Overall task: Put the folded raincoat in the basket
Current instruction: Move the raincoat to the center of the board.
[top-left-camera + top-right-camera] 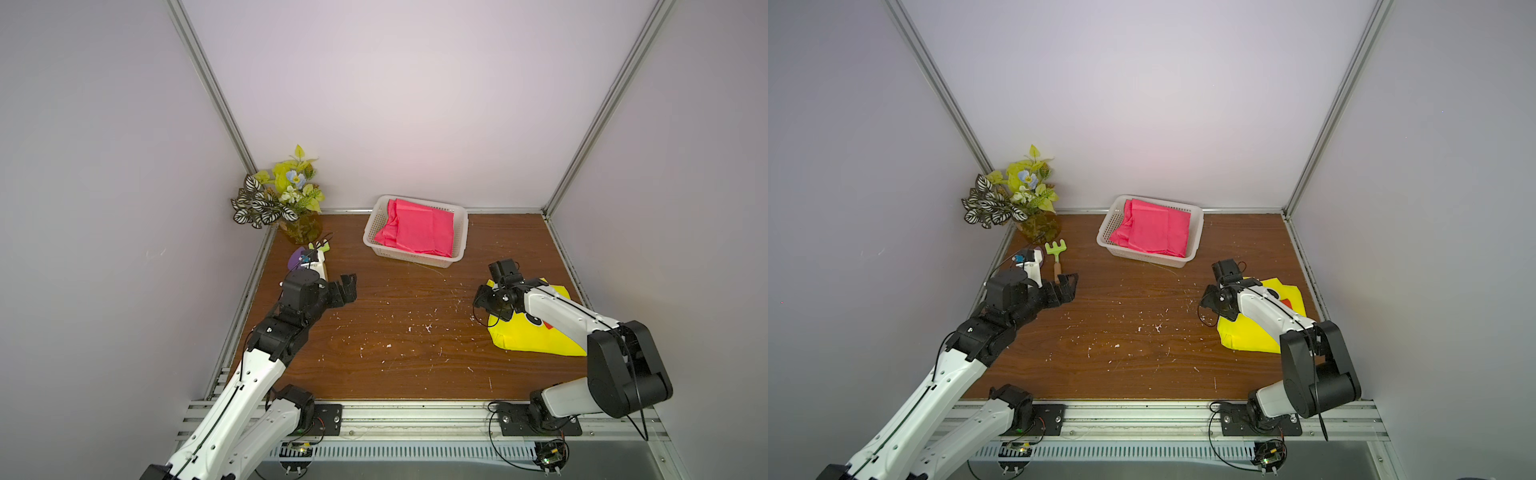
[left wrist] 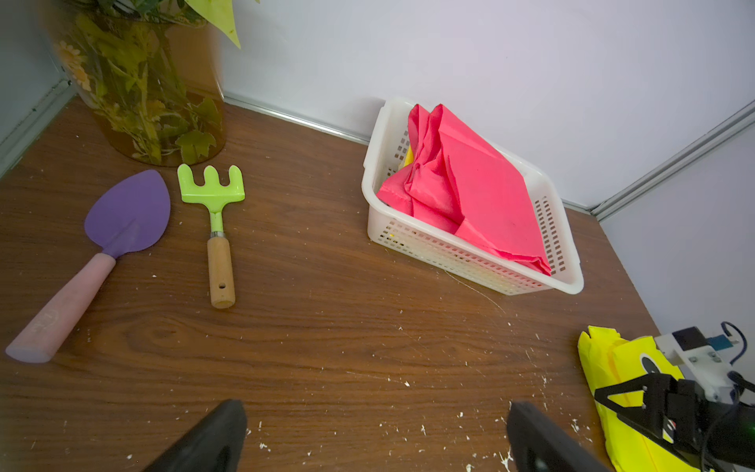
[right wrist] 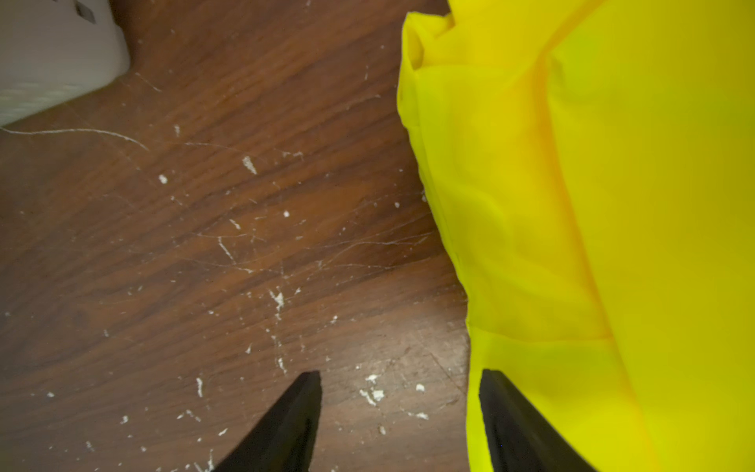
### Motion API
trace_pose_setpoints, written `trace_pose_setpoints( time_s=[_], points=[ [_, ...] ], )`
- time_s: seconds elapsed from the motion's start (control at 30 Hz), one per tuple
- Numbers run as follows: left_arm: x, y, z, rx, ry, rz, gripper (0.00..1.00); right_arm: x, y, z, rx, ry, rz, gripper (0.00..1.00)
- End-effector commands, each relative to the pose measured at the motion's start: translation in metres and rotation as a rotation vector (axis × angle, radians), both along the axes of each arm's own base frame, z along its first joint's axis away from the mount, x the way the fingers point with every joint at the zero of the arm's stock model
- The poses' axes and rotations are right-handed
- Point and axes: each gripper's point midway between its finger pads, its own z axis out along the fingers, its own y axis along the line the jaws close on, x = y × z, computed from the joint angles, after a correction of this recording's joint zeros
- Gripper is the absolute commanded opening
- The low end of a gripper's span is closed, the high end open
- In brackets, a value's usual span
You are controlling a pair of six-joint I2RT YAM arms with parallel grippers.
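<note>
While looking down on the wooden table (image 1: 395, 328), found the white perforated basket (image 1: 399, 254) (image 1: 1142, 254) against the back wall in both top views, with a folded pink raincoat (image 1: 419, 228) (image 1: 1154, 230) already lying inside it. Filled the basket nearly wall to wall, flat at one end and bunched at the other, and poked above the rim in the left wrist view. Showed a sliver of yellow beneath the pink cloth at one end of the basket, too small to identify. Caught a second folded coat, the yellow raincoat (image 1: 528, 338) (image 3: 613, 204), flat on the table well apart from the basket, to its right and nearer the arms' bases. Found the right gripper (image 1: 486, 305) (image 3: 400, 376) pointed down at that coat's edge nearer the basket, jaws parted and gripping nothing, one finger over bare wood and its mate over yellow fabric; contact with either surface impossible to judge. Spotted the left gripper (image 1: 349, 289) (image 2: 376, 412) above the table, left of the basket and nearer the bases, jaws spread wide, empty, aimed toward the basket. Saw a vase of artificial flowers (image 1: 286, 199) in the corner left of the basket, and nearer than the vase a purple trowel (image 2: 128, 212) and a green rake (image 2: 212, 192), side by side without touching
</note>
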Motion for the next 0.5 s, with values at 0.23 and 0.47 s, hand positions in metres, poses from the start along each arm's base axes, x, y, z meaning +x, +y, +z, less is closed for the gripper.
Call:
trace_pose_setpoints(
  time_s=[0.23, 0.47],
  points=[
    [-0.008, -0.003, 0.019, 0.002, 0.026, -0.043, 0.99, -0.011, -0.079, 0.042, -0.245, -0.058, -0.164, 0.69],
    [-0.03, -0.001, 0.009, -0.057, 0.058, -0.038, 0.99, -0.032, -0.062, -0.031, -0.1, 0.184, -0.109, 0.68]
  ],
)
